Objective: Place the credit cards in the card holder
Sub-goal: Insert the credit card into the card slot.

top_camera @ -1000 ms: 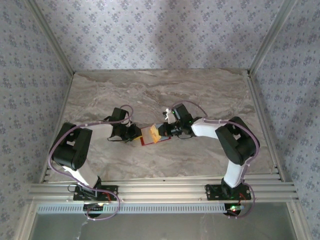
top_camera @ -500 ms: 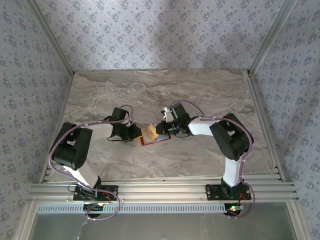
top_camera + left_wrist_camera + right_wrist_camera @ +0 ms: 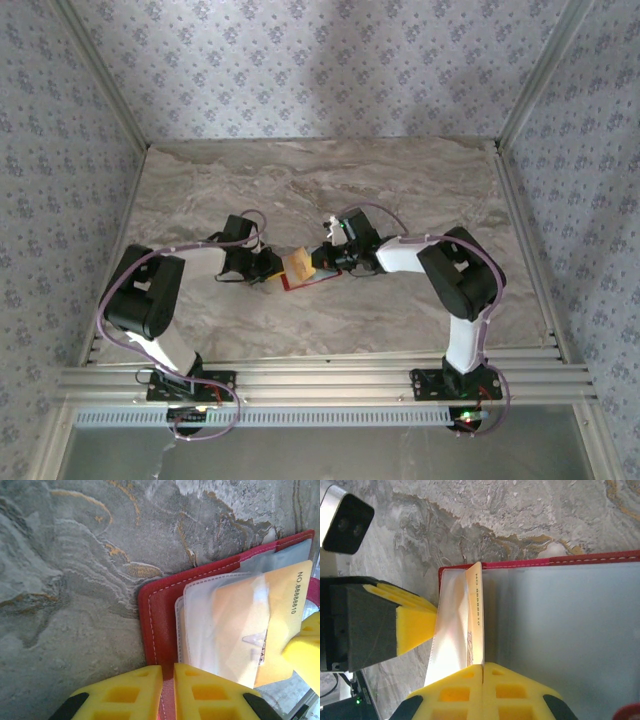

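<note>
The red card holder (image 3: 306, 284) lies open on the marble table between the two arms. My left gripper (image 3: 168, 672) is shut on the holder's red stitched edge (image 3: 159, 615), next to its clear plastic sleeves (image 3: 220, 630). My right gripper (image 3: 483, 666) is shut on the near edge of a tan-yellow credit card (image 3: 476, 610) printed with a number. The card stands on edge, partly inside a raised clear sleeve (image 3: 451, 630). In the left wrist view the card (image 3: 287, 600) shows through the sleeves. From above, the left gripper (image 3: 272, 270) and right gripper (image 3: 318, 262) face each other across the card (image 3: 298, 264).
The grey marble tabletop (image 3: 400, 190) stretches away behind the holder, with patterned walls on three sides. An aluminium rail (image 3: 320, 382) runs along the near edge by the arm bases. The left gripper's yellow finger (image 3: 415, 625) sits close beside the sleeve.
The right gripper has shifted left toward the left gripper, carrying the card further over the holder. The left arm has stayed put.
</note>
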